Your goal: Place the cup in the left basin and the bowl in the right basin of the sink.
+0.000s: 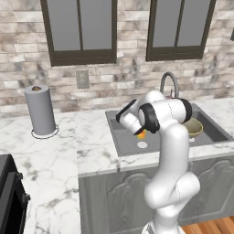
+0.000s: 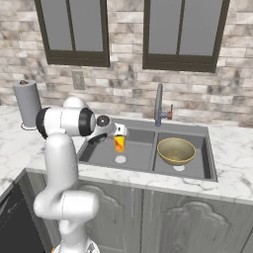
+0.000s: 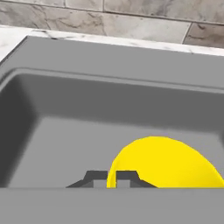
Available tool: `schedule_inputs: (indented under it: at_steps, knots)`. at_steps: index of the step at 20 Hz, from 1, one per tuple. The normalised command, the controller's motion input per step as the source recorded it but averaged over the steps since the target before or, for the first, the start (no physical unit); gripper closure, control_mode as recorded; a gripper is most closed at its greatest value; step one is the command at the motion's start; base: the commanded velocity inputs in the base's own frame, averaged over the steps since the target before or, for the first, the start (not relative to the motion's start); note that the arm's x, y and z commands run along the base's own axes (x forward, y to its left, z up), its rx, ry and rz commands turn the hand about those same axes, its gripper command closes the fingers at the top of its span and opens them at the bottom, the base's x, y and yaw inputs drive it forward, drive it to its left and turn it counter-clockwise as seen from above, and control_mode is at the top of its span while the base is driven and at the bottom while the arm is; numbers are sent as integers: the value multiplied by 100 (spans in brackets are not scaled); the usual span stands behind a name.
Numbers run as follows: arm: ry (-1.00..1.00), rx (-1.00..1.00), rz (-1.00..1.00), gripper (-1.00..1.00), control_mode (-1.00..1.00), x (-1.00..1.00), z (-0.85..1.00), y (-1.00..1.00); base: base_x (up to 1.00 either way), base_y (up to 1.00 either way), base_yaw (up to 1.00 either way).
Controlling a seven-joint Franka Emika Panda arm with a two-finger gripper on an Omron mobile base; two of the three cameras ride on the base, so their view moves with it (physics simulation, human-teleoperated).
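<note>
1. Cup [image 2: 119, 143] placement is judged to be the step in hand: the small yellow tumbler is seen above the left basin [image 2: 99, 153], over its pale drain, at the end of the white arm.
2. The claw [image 2: 117, 132] is seen just above the cup; the cup appears to be carried by it, but how far the jaws stand apart cannot be told from these pictures.
3. In the hand view the cup's yellow rim [image 3: 162, 164] is seen between the dark fingertips [image 3: 127, 177], with the grey floor and far wall of the basin beyond it.
4. Whether the cup is touching the basin floor or hanging just above it cannot be settled; it looks upright and slightly raised.
5. The bowl [image 2: 176, 150] is seen resting in the right basin [image 2: 195, 168], beside the central divider, so that half of the task is judged done.
6. The sink [image 1: 119, 147] is set into the marble tabletop [image 1: 55, 151], with the faucet [image 2: 158, 104] behind the divider.
7. The next move is judged to call for a short, straight lowering, the cup kept upright, and a release only once it is set down.
</note>
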Motion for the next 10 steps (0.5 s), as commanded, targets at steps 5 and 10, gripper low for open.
schedule_inputs:
  at_steps: [5,10]
  knots:
    - [0,0,0,100,-100,0,-58,-17,0,0,0]
    - [-1,0,0,100,-100,0,-48,-21,0,0,0]
